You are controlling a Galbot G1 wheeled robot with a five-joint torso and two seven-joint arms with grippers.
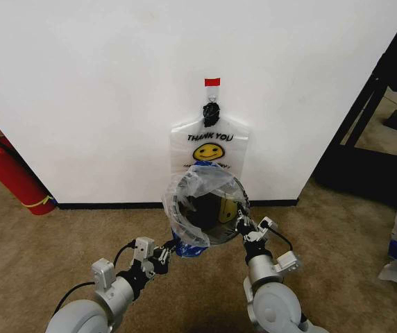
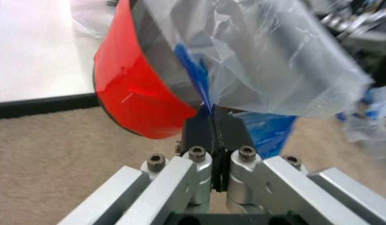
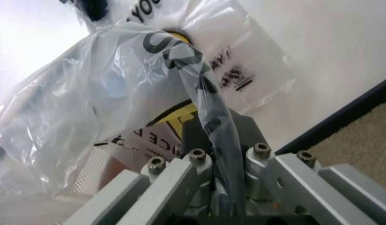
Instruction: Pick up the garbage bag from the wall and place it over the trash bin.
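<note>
Both grippers are gripping the garbage bag (image 1: 198,191), stretching it across the mouth of the trash bin (image 1: 216,232), which is tilted in front of the wall (image 1: 101,90). Left gripper (image 2: 211,112) is pinching a blue-patched edge of film between shut fingers, at the bin's red rim. Right gripper (image 3: 221,154) is clamping a twisted, rope-like strand of the bag at the bin's right side. More printed bags (image 1: 211,147) are hanging from the hook (image 1: 211,111), and the boundary between layers is hard to make out. Being thin, limp and slippery, the film probably tears easily, so bunched edges are the safest holds.
</note>
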